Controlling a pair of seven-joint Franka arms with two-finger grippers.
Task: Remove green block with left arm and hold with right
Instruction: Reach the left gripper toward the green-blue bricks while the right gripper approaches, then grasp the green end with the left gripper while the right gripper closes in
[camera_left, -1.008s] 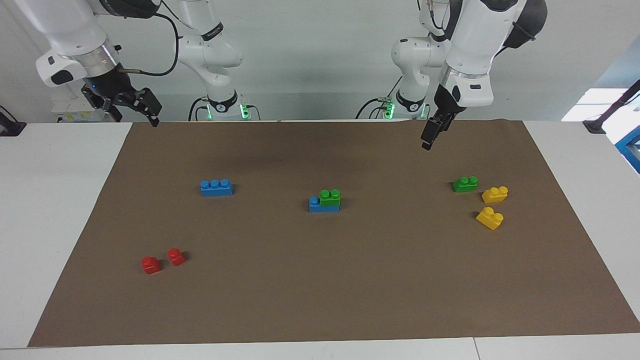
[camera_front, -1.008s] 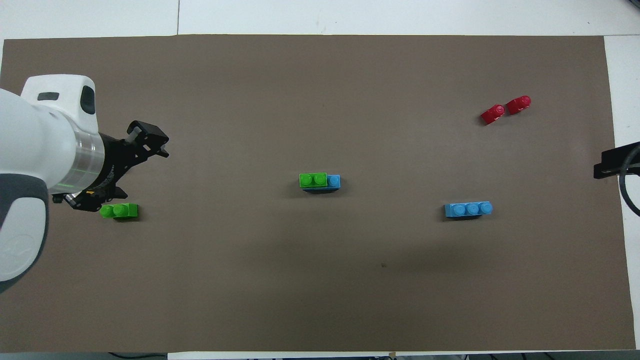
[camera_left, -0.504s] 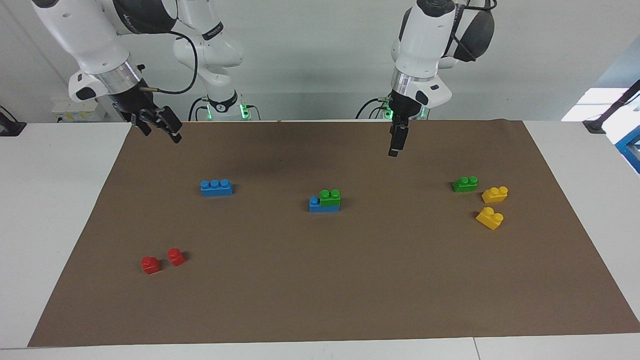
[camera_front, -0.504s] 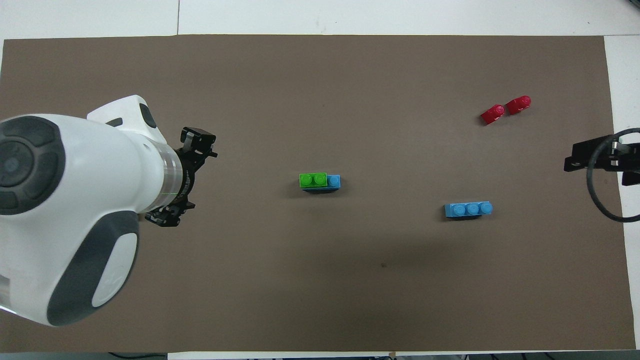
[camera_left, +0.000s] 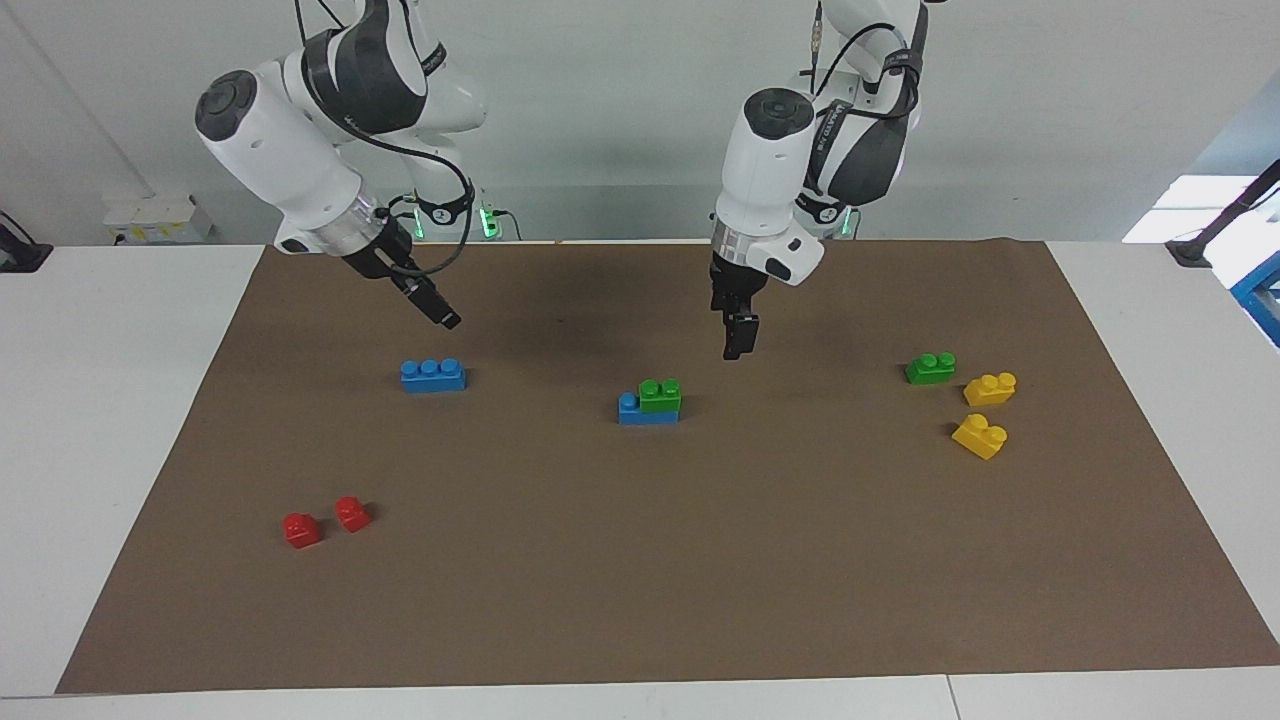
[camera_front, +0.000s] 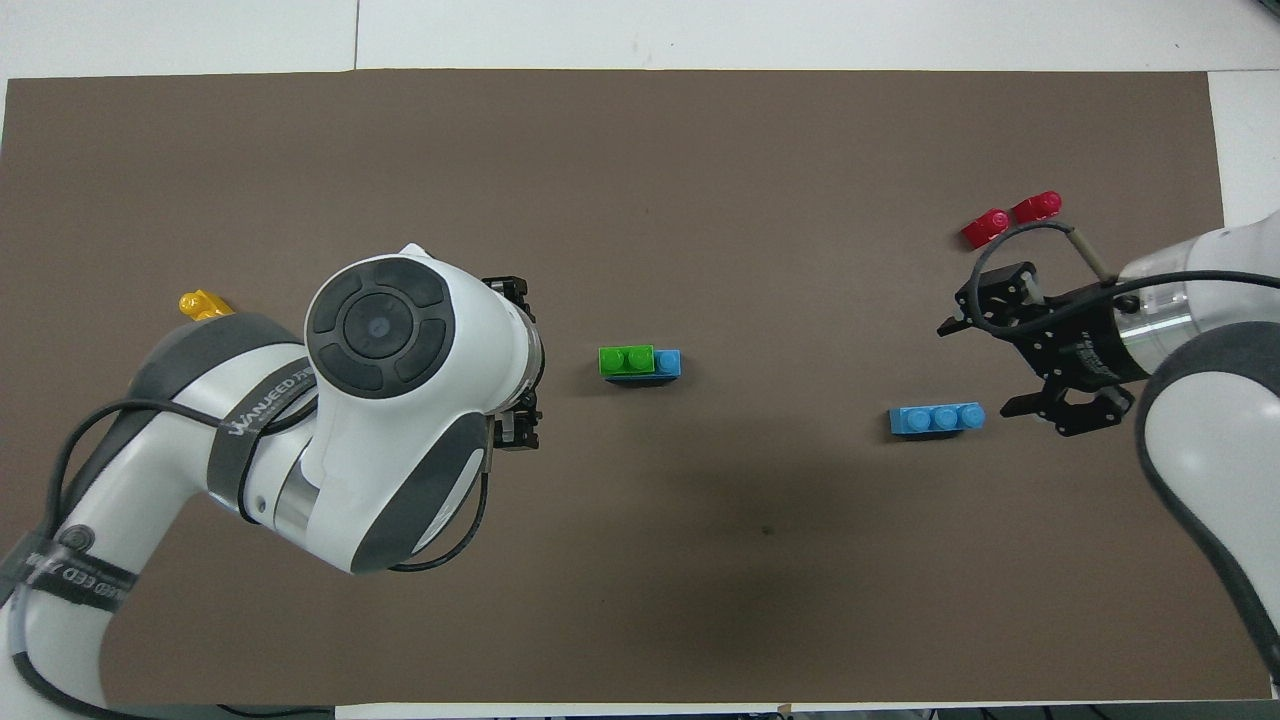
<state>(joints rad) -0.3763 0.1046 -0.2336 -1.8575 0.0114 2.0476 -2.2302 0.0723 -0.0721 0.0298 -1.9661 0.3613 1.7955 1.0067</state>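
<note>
Both arms have swung in from the two ends of the bench (camera_left: 120, 400) toward its middle since the earlier frames, and nothing on the brown mat (camera_left: 640, 600) has shifted. Reading the facing view from its left: two small red blocks (camera_left: 325, 522) lie together at the right arm's end, farthest from the robots; the right gripper (camera_left: 445, 318) hangs tilted in the air over the mat just above the lone blue block (camera_left: 432, 375), its fingers spread wide and holding nothing. At the centre sits the stack that matters: the green block (camera_left: 660, 394) is pressed onto a blue base block (camera_left: 640, 412), covering the base's two studs toward the left arm's end and leaving one blue stud bare toward the right arm's end. Its long axis runs along the bench from one arm's end to the other. The left gripper (camera_left: 738, 348) points straight down, fingers wide and empty, and hovers a little toward the left arm's end of the stack and on its robot side, clearly above it. So the left gripper looks much the nearer; it likely needs a short shift over the green studs and a descent, while the right gripper would have to cross over the lone blue block to steady the base. A second green block (camera_left: 930, 367) and two yellow blocks (camera_left: 985, 410) lie loose at the left arm's end, well apart from the stack.
</note>
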